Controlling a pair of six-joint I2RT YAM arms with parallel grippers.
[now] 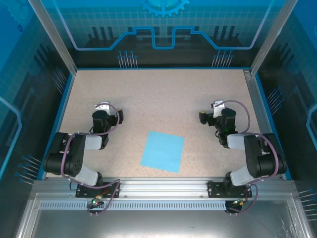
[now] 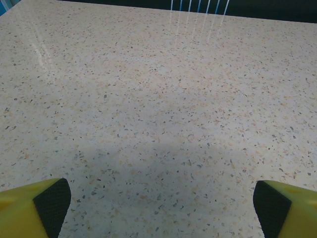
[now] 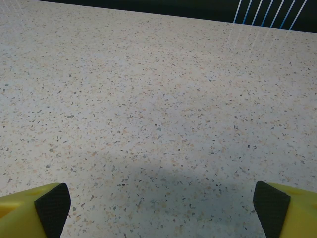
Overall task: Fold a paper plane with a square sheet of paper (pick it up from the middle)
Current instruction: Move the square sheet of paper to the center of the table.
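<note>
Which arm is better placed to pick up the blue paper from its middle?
Right, barely: the sheet lies flat almost midway between the arms, one corner slightly closer to the right arm, fingers open.

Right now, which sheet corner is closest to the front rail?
The near-right corner of the square sheet of paper; the sheet lies rotated, putting it closer to the rail than the near-left corner.

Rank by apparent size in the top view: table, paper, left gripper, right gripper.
1. table
2. paper
3. left gripper and right gripper: they look alike, so no ranking between them.
</note>
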